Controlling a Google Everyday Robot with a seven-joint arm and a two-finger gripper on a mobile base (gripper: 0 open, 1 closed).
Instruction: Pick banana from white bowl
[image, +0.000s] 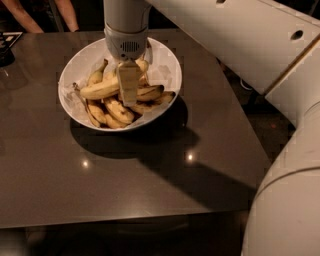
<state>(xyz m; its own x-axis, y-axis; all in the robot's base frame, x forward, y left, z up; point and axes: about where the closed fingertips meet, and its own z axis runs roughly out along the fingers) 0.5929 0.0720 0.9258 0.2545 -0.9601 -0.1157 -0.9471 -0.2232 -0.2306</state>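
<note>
The white bowl (165, 67) stands on the far left part of a dark table and holds several bananas. The banana (98, 90), long and pale yellow, lies across the top of the pile, with its stem end to the left. Shorter brown-spotted bananas (117, 111) lie under and around it. My gripper (129, 86) hangs straight down from the white wrist into the bowl, at the right end of the long banana and touching or just above it. That end of the banana is hidden behind the gripper.
The dark brown table (100, 180) has its front edge near the bottom and its right edge slanting past the bowl. My big white arm (280, 100) fills the right side. A dark object (7, 47) lies at the far left edge. A person's arms show behind the table.
</note>
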